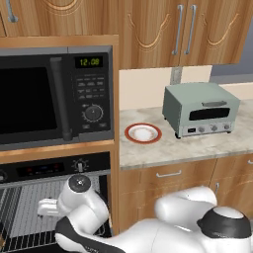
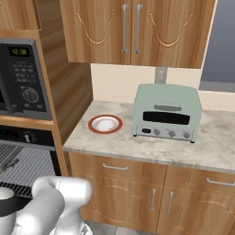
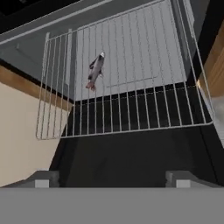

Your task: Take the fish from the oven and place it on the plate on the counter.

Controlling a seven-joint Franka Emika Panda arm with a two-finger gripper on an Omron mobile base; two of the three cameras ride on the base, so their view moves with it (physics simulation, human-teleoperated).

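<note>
Hand (image 3: 112, 178) sits nearest in the hand view, its two fingertips (image 3: 43, 179) spread wide apart at the bottom edge with nothing between them. Ahead of it, the wire rack (image 3: 131, 109) runs from its front bar out over the dark oven (image 1: 54, 170) opening. The fish (image 3: 96, 70) lies on the rack well beyond the hand, up and a bit left of centre between the fingers, tail end toward the hand, head pointing away, not touched. In the left base view the arm reaches down in front of the open oven below the microwave (image 1: 54, 96). Further off to the right, the plate (image 1: 143, 133) rests on the tabletop (image 1: 197, 146), just beside the toaster oven (image 1: 200, 108), apart from it; wood cabinets (image 2: 137, 30) hang above.
</note>
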